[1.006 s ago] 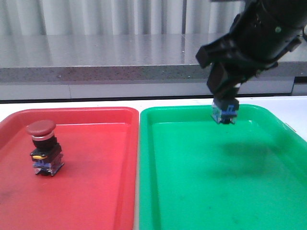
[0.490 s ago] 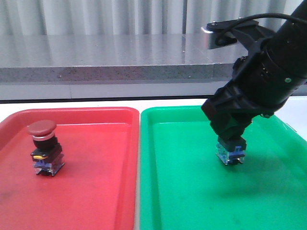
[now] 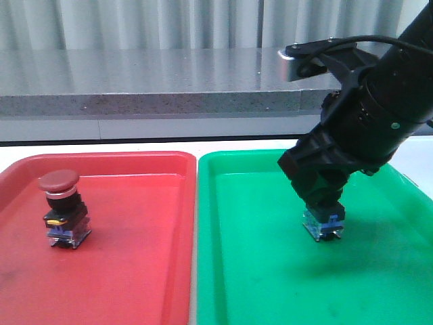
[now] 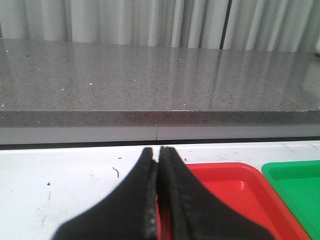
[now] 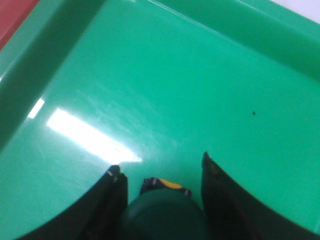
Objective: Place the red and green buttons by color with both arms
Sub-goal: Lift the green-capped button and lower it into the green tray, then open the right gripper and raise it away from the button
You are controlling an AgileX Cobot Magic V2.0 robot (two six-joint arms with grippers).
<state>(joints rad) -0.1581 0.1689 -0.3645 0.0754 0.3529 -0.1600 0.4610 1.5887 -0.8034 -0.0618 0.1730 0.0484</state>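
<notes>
The red button stands upright on the left side of the red tray, with no gripper near it. My right gripper is opening around the green button, whose blue-and-black base sits at or just above the floor of the green tray. In the right wrist view the dark green cap fills the space between the fingers of the right gripper. The left gripper is shut and empty, hovering over the white table beside the red tray's corner. It is out of the front view.
The two trays lie side by side on a white table, their rims almost touching. A grey stone counter ledge runs along the back, with curtains behind it. The right arm's bulk and cable hang over the green tray's far right part.
The right arm came down from above the green tray's far edge with the green button, then settled a little lower and leftwards. The red button has not moved.
</notes>
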